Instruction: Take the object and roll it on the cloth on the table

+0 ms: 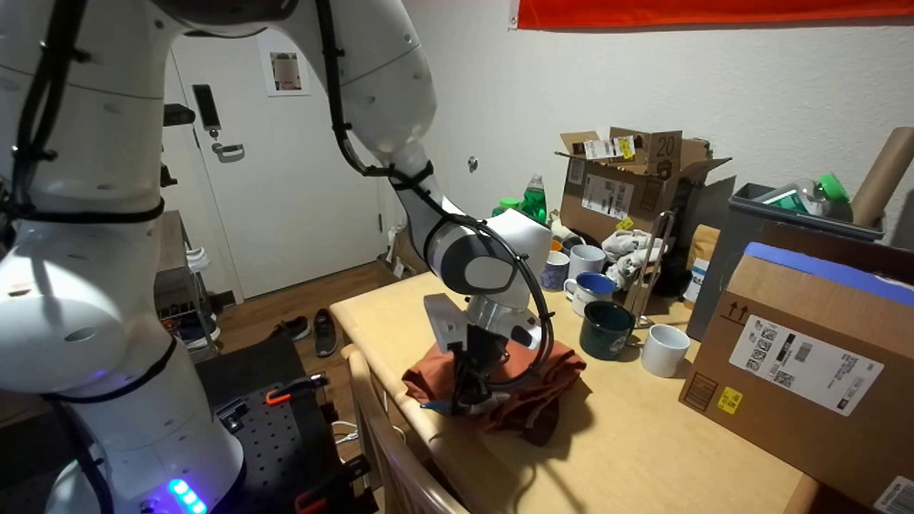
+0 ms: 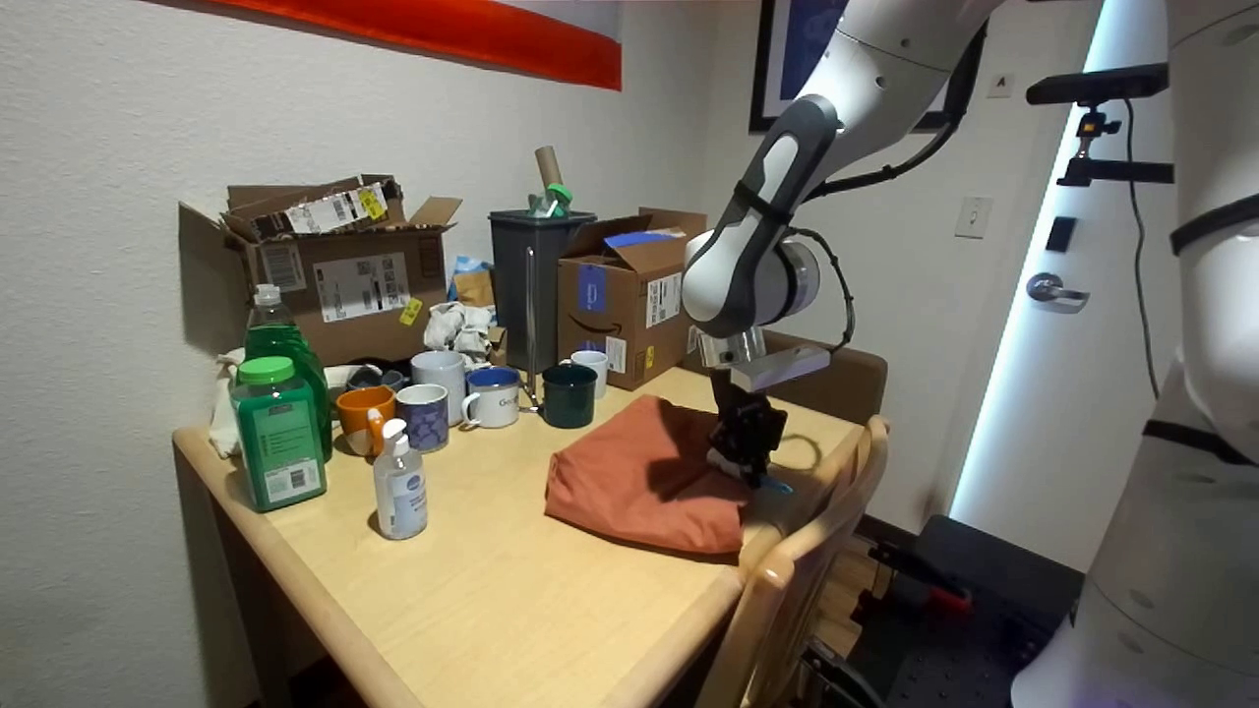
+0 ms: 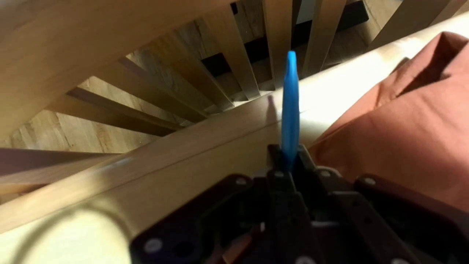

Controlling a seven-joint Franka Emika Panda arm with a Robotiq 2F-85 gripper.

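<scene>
It looks like a home, with shoes (image 1: pixel 325 334) near a door (image 1: pixel 300 193) and mugs (image 2: pixel 568 398) on a wooden table (image 2: pixel 492 580).

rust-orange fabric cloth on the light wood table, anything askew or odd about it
Yes: the rust-orange fabric cloth lies rumpled and puffed up, not flat, in both exterior views. That seems awkward for rolling the slim blue tapered object on it. No spill shows.

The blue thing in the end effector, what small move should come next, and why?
I'd probably shift the end effector slightly toward the middle of the cloth, without opening it. It holds the blue object, and in the wrist view its exposed part shows against the table edge and chair, beside the cloth rather than over it.
</scene>
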